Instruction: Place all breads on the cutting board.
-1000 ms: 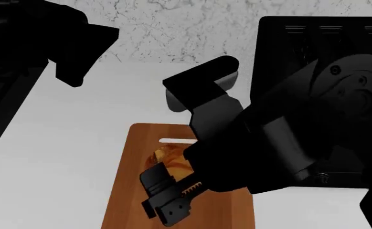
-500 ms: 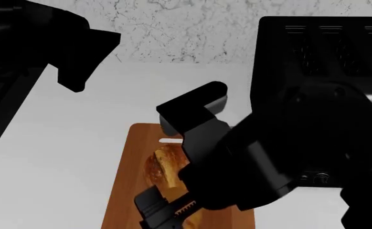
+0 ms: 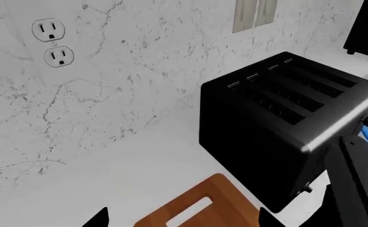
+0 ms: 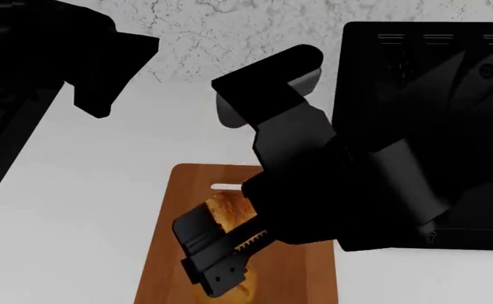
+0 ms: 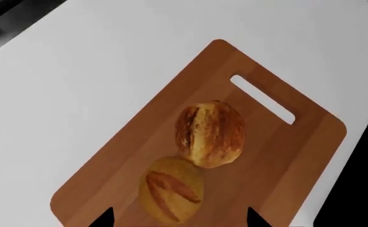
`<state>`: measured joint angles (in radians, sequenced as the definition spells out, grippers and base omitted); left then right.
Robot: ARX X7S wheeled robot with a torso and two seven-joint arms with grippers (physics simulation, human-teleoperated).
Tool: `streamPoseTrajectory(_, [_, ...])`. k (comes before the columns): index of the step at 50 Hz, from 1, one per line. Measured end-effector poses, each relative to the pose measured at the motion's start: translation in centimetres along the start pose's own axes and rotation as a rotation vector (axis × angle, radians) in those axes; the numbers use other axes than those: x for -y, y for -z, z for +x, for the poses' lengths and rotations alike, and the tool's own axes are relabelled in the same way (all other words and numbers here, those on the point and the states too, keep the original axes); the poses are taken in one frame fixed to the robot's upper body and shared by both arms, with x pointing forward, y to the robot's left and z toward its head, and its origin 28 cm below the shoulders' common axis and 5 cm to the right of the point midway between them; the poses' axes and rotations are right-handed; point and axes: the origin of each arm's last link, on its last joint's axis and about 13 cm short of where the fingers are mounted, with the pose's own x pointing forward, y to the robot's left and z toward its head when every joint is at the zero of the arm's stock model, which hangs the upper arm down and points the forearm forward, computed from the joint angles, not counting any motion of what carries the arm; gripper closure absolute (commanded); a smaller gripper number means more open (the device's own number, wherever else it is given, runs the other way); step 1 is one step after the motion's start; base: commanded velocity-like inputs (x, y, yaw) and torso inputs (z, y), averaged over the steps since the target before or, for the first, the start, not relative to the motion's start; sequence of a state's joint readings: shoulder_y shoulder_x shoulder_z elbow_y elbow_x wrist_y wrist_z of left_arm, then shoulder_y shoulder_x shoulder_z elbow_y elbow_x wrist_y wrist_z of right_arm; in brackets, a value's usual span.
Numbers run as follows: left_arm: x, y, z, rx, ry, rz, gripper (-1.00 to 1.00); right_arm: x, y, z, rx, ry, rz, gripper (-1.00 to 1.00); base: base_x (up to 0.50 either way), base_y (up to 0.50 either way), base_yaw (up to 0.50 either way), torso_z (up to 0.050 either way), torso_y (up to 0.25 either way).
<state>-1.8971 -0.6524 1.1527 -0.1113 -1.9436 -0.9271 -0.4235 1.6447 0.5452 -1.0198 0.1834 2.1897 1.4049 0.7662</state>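
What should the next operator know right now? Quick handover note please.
Right gripper: open, empty, hovering above the cutting board.
Left gripper: fingertips barely show in its wrist view, state unclear; nothing visibly held. It is raised near the wall, facing the black toaster.
Breads: scored loaf and round roll both lie on the board, touching each other, loaf nearer the slot handle.
Done: both breads appear placed.
Left: likely only pulling the right arm clear; check that no other bread is out of view.
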Motion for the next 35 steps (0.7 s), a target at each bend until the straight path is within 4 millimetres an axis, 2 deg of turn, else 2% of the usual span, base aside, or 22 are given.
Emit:
streamPoseTrajectory(20, [-0.2, 0.6, -1.1, 0.030, -0.019, -0.032, -1.00, 0.3, 0.2, -6.6, 0.250, 0.021, 0.082, -1.00, 0.00, 0.00, 0.00, 0.000, 0.000])
streamPoseTrajectory(35, [0.4, 1.6, -4.1, 0.090, -0.055, -0.036, -1.00, -0.6, 2.3, -10.2, 0.433, 0.118, 0.112, -1.00, 0.00, 0.00, 0.00, 0.000, 0.000])
